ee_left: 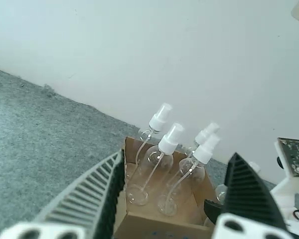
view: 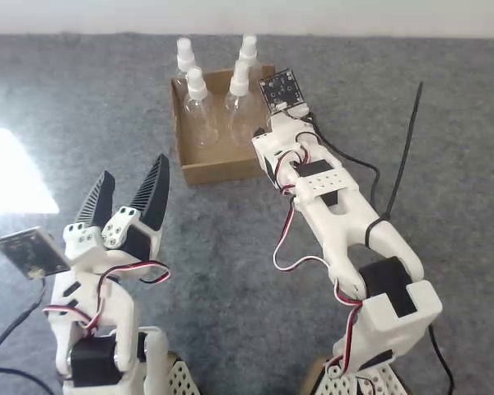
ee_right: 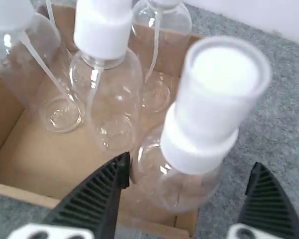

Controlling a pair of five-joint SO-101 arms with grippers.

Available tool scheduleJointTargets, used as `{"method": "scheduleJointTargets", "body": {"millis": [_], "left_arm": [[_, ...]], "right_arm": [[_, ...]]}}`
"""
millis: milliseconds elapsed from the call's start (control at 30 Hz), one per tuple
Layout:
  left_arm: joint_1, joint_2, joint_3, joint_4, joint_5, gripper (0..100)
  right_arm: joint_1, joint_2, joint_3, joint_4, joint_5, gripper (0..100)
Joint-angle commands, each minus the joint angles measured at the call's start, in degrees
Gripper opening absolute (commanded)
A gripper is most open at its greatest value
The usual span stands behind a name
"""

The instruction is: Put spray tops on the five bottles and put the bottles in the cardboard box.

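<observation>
The cardboard box (view: 216, 171) stands at the middle back of the table. Several clear bottles with white spray tops stand upright in it, among them one (view: 198, 107) at the left and one (view: 240, 95) at the right. My right gripper (ee_right: 189, 164) is open over the box's near right corner, its fingers on either side of another capped bottle (ee_right: 217, 107) standing there, with gaps on both sides. The right arm (view: 317, 181) stretches to that corner. My left gripper (view: 136, 169) is open, empty and raised at the front left, facing the box (ee_left: 154, 226).
Grey carpet (view: 82, 107) covers the table, with free room left of and in front of the box. A black cable (view: 403, 156) stands up at the right. A pale wall (ee_left: 139, 50) runs behind the box.
</observation>
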Motion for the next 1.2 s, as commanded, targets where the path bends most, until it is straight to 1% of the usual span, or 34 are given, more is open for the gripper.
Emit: {"method": "scheduleJointTargets", "body": {"millis": [0,167,333,567,700,933,1033,1167], "left_arm": [[0.0,-0.9,-2.6,-1.4,0.4,30],[0.2,-0.9,-2.4,-1.4,0.4,30],[-0.1,-0.9,-2.4,-1.5,0.4,30],[0.2,-0.9,-2.4,-1.5,0.4,30],[0.2,-0.9,-2.4,-1.5,0.4,30],[0.2,-0.9,-2.4,-1.5,0.4,30],[0.2,-0.9,-2.4,-1.5,0.4,30],[0.2,-0.9,-2.4,-1.5,0.4,30]], "right_arm": [[-0.2,-1.3,-2.3,0.7,0.9,31.9],[-1.7,-1.3,-3.8,4.9,0.9,32.2],[-1.5,-1.3,-5.9,8.0,0.8,32.2],[-1.5,-1.3,-5.9,8.3,0.9,32.4],[-1.5,-1.3,-5.7,8.4,0.9,37.7],[-2.0,-1.3,-5.6,8.5,0.9,38.1],[-2.1,-1.9,-6.1,11.4,0.9,38.1],[-3.2,-6.2,-5.2,14.8,0.7,38.1]]}}
